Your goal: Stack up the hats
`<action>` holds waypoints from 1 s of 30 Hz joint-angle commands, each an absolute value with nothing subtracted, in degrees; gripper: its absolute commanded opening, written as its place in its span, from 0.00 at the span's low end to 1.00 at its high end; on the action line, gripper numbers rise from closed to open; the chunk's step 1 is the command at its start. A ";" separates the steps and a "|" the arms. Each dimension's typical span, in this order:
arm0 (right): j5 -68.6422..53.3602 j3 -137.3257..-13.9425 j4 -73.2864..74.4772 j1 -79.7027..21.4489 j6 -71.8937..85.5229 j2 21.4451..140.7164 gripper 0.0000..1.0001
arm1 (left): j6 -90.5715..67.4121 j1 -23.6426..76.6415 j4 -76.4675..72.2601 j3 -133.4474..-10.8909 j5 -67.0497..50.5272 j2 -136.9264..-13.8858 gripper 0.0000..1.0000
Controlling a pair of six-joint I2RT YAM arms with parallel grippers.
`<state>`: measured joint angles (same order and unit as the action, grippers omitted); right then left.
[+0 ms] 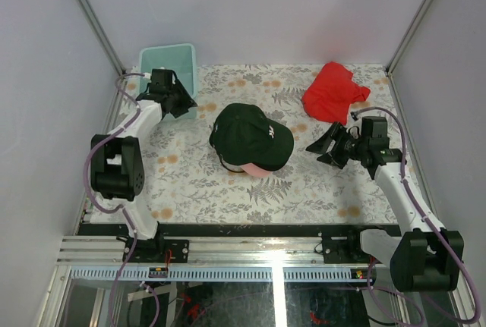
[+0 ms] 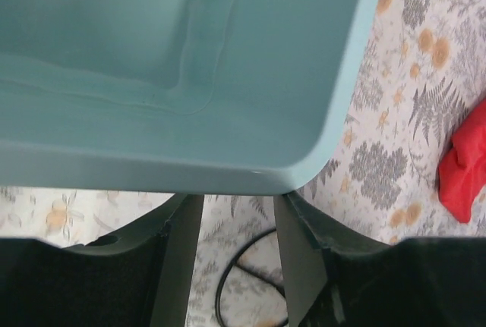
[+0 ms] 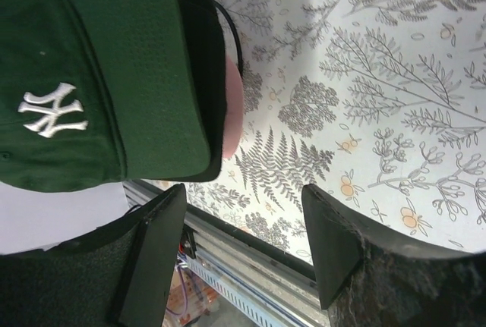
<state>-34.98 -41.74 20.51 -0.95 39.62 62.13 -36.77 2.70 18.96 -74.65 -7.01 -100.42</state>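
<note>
Fingers (image 3: pixel 156 247) of the right gripper (image 3: pixel 243 192) stand wide apart, empty. The dark green cap (image 3: pixel 99 84), lying over the pink cap (image 3: pixel 232 118), sits just beyond the tips, off to one side, untouched. The left gripper (image 2: pixel 235 204) is parted more narrowly, empty, its tips at the mint tub (image 2: pixel 152 171) rim, well apart from both caps.

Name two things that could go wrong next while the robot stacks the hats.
1. The left gripper sits right at the rim of the tub, so it might bump or clamp it.
2. The right gripper is open beside the green cap lying on the pink cap; a nudge could slide them apart.
</note>
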 commanded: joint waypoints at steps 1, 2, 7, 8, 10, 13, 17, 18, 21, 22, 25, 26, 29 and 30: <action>-33.92 -47.53 21.32 -0.53 38.43 62.86 0.69 | -32.45 1.58 15.25 -82.15 -3.16 -105.47 0.40; -33.14 -48.49 22.10 -0.48 37.86 63.18 0.69 | -31.87 1.38 15.21 -83.40 -3.16 -106.29 0.40; -30.15 -51.36 25.29 -0.53 34.71 62.95 0.69 | -30.60 0.94 16.86 -85.06 -3.94 -104.29 0.39; -29.27 -51.85 26.28 -0.53 33.78 62.67 0.69 | -30.45 0.91 17.25 -84.22 -3.92 -102.30 0.39; -27.33 -52.98 28.89 -0.52 31.59 61.95 0.69 | -30.18 0.75 18.63 -81.30 -3.85 -97.15 0.40; -23.92 -54.14 32.29 -0.52 28.89 60.64 0.69 | -30.77 0.09 19.95 -73.57 -2.63 -86.85 0.44; -22.16 -53.04 32.99 -0.57 27.11 58.52 0.72 | -34.72 -0.80 11.60 -56.17 -0.16 -70.30 0.60; -22.23 -52.39 32.27 -0.60 27.03 57.73 0.78 | -34.21 -0.85 11.45 -54.66 0.69 -67.20 0.64; -22.00 -51.23 31.45 -0.61 26.38 55.69 0.99 | -30.15 -1.02 16.54 -55.35 5.11 -60.96 0.75; -21.26 -50.91 32.00 -0.61 26.02 55.04 0.99 | -29.32 -1.12 18.85 -55.99 7.82 -59.42 0.81; -16.87 -49.97 34.26 -0.62 25.06 52.22 1.00 | -28.82 -1.38 25.23 -55.42 13.77 -54.53 1.00; -15.39 -49.81 35.07 -0.62 24.25 51.35 0.99 | -28.93 -1.38 27.10 -54.86 15.33 -52.83 1.00; -13.42 -49.00 35.74 -0.80 23.16 49.17 0.99 | -26.08 -1.43 28.75 -50.76 16.05 -48.76 1.00; -14.14 -48.47 35.15 -1.01 23.65 48.92 0.99 | -25.23 -1.44 28.93 -49.45 17.25 -48.45 1.00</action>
<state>-17.56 -49.56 34.09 -0.73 25.61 51.16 -29.61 -1.10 24.40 -54.06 10.55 -51.27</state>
